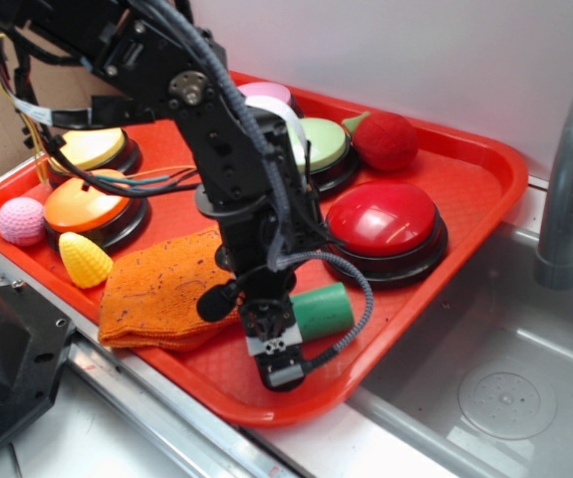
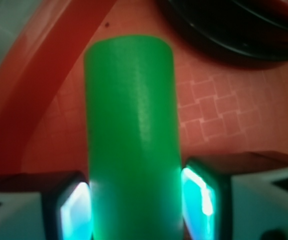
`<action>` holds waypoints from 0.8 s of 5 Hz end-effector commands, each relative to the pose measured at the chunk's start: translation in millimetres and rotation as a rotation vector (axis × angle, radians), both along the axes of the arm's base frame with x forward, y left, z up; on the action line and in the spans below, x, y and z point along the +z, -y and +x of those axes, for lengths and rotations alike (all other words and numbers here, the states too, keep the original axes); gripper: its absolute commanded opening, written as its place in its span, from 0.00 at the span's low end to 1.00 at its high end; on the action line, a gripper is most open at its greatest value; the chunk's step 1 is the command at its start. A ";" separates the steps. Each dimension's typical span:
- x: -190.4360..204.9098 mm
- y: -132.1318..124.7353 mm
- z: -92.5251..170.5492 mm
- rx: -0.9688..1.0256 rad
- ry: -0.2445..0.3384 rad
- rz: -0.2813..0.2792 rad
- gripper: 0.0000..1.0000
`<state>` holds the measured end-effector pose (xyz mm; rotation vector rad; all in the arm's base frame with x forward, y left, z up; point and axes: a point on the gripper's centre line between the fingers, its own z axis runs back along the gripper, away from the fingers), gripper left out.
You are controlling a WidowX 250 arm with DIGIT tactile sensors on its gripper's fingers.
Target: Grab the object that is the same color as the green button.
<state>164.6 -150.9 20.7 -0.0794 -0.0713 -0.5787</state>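
My pincer (image 2: 136, 200) is closed on the green cylinder (image 2: 131, 130), one pad (image 2: 76, 210) against each side. The cylinder lies on the red tray (image 1: 485, 169) near its front edge, between the orange cloth (image 1: 161, 289) and the red button (image 1: 386, 221). The green button (image 1: 324, 142) sits toward the tray's back edge, partly behind my arm.

Risks, as I judge them:
- The pads hold the cylinder near one end, so the free end may droop or pivot out on lifting.
- The surface looks smooth; a light grip could let it slip.

The wrist view shows pad contact on both sides, which the exterior view hides behind my pincer. The exterior view alone shows the cylinder's place on the tray and the green button.
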 end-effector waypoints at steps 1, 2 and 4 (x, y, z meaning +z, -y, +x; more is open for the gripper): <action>32.3 -12.2 0.4 0.115 0.003 -0.010 0.00; 72.6 -28.4 5.2 0.181 0.058 -0.006 0.00; 144.0 -72.7 -1.8 0.395 0.097 0.010 0.00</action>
